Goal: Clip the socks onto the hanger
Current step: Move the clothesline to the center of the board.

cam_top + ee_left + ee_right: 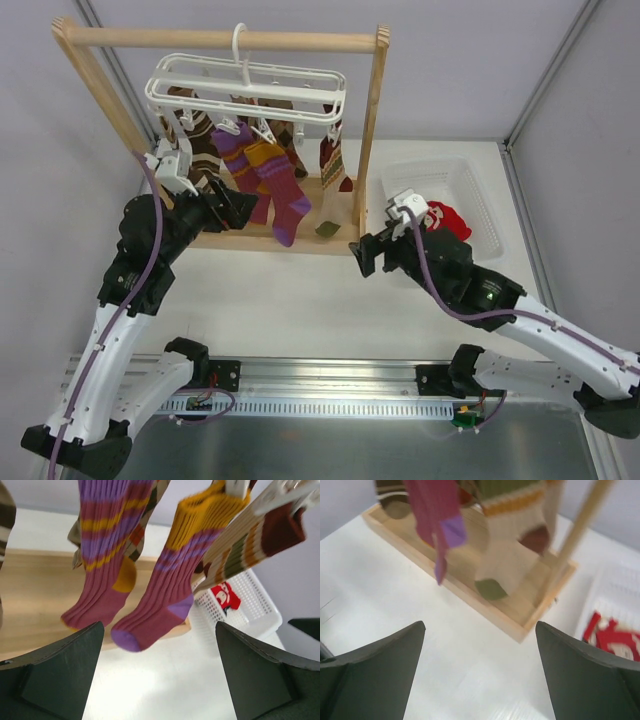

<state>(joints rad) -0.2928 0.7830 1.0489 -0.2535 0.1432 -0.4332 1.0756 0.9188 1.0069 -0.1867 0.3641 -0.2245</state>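
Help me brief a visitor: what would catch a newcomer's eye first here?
The bright magenta-and-purple socks dangling from the white hanger on the wooden rack, back left, stand out first. Next comes the red sock lying in the white basket to the right.

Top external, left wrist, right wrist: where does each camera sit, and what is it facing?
Top external: above and behind, looking down on the hanger, basket, left arm and right arm.
Left wrist: faces the magenta socks between its open fingers.
Right wrist: faces the wooden rack base between its open fingers.
Shared: both wrist views show the red sock in the basket.
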